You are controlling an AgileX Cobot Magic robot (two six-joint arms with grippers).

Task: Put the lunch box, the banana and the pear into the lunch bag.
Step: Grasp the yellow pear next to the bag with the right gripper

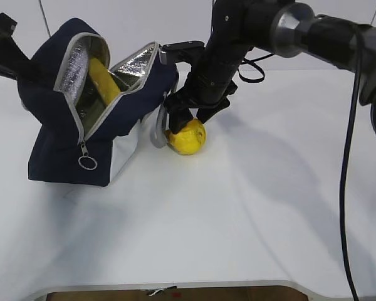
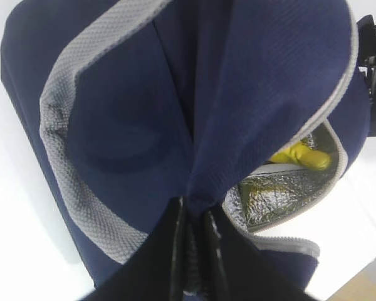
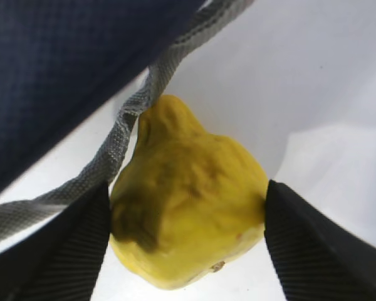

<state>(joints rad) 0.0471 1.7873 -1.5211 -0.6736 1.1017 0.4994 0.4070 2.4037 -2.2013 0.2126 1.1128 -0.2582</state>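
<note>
1. On the white counter (image 1: 250, 207) sits the bag (image 1: 62, 144), leaning over with its mouth open. The left pincer (image 2: 191, 219) is pinched tight on a fold of the blue cloth at the back — it looks like it is there to keep the bag from tipping and to hold the mouth wide.
2. Inside the bag the banana (image 1: 105, 80) pokes up against the shiny silver lining, so that one is already in. The left wrist view shows a bit of yellow in there too.
3. Just beside the bag, on the counter, lies the pear (image 1: 187, 137). It is close to the grey handle (image 1: 158, 135) that loops down next to it.
4. The right pincer (image 1: 189, 118) is down over the pear with its jaws wide apart — one black finger (image 3: 62, 251) on each side of the fruit, touching it or nearly so. I think it is set this way so it can close and lift the pear.
5. The handle runs by the left finger, so it could get caught in the squeeze.
6. I cannot see the box anywhere; it may be hidden in the bag.
</note>
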